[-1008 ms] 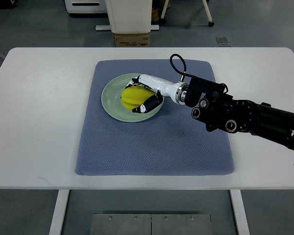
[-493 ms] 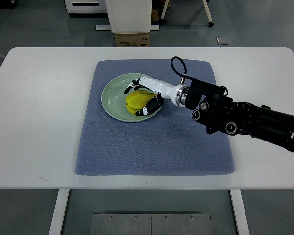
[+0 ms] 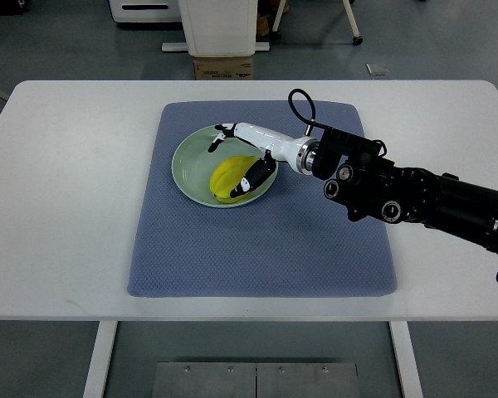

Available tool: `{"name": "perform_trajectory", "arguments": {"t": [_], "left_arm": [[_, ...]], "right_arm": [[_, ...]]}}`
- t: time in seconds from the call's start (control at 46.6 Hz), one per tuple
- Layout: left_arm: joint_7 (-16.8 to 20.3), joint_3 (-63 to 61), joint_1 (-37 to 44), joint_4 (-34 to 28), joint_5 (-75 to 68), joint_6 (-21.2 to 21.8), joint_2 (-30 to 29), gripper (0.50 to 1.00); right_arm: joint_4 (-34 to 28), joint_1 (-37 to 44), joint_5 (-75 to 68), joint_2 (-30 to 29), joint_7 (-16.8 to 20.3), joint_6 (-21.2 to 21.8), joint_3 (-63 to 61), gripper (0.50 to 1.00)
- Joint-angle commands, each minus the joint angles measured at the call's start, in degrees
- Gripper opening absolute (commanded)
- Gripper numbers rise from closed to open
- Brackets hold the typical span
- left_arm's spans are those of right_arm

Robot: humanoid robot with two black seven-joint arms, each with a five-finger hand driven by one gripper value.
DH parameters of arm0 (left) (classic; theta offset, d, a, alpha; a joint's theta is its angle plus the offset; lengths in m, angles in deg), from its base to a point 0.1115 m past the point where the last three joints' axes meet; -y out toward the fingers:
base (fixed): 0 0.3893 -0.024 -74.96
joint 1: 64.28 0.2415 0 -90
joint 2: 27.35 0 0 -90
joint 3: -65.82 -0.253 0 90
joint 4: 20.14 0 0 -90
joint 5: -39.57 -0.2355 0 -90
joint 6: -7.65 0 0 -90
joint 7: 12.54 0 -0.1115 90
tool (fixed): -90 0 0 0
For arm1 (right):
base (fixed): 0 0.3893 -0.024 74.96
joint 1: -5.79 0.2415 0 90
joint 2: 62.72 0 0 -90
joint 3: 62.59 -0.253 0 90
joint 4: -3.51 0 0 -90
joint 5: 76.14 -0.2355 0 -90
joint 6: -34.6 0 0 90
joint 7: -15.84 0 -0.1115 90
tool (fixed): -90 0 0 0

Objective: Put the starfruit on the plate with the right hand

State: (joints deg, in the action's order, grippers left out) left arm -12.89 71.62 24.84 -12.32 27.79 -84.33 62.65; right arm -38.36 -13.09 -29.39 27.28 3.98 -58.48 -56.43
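The yellow starfruit (image 3: 229, 179) lies on the pale green plate (image 3: 187, 159), toward the plate's near right side. My right hand (image 3: 230, 163) hovers over the plate, reaching in from the right on a white wrist and black forearm. Its fingers (image 3: 222, 135) are spread above the plate's far half, away from the fruit. The black-tipped thumb (image 3: 251, 177) rests along the fruit's right side. The hand is open and the fruit sits on the plate by itself. No left arm shows.
The plate sits on a blue-grey mat (image 3: 261, 240) on the white table (image 3: 66, 207). The right forearm (image 3: 407, 199) crosses the mat's right edge. A cardboard box (image 3: 223, 66) and a white stand base sit on the floor beyond the table.
The right hand's fingers have uncurled off the starfruit and spread toward the far side of the plate. The fruit has settled slightly nearer and to the right on the plate.
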Motion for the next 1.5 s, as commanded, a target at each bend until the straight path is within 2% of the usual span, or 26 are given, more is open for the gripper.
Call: {"name": "perform_trajectory", "arguments": {"t": [0.0, 0.172, 0.322, 0.686, 0.88, 1.158, 1.48], "left_arm": [[0.0, 0.0, 0.0, 0.0, 0.0, 0.0, 0.0, 1.000], [0.0, 0.0, 0.0, 0.0, 0.0, 0.0, 0.0, 1.000], [0.0, 0.0, 0.0, 0.0, 0.0, 0.0, 0.0, 1.000], [0.0, 0.0, 0.0, 0.0, 0.0, 0.0, 0.0, 1.000], [0.0, 0.0, 0.0, 0.0, 0.0, 0.0, 0.0, 1.000], [0.0, 0.0, 0.0, 0.0, 0.0, 0.0, 0.0, 1.000], [0.0, 0.0, 0.0, 0.0, 0.0, 0.0, 0.0, 1.000]], "right_arm": [[-0.6, 0.7, 0.0, 0.0, 0.0, 0.1, -0.4, 1.000], [-4.7, 1.0, 0.0, 0.0, 0.2, 0.2, -0.4, 1.000], [-5.8, 1.1, 0.0, 0.1, 0.2, 0.2, -0.5, 1.000], [-5.8, -1.3, -3.2, 8.7, 0.2, 0.2, -8.3, 1.000], [-5.6, -4.8, -4.7, 12.1, 0.2, 0.1, -14.1, 1.000], [-5.4, -14.7, -6.0, 15.3, 1.4, 0.1, -27.1, 1.000], [-5.5, -22.1, -16.7, 18.2, 1.0, 0.0, -35.6, 1.000]]}}
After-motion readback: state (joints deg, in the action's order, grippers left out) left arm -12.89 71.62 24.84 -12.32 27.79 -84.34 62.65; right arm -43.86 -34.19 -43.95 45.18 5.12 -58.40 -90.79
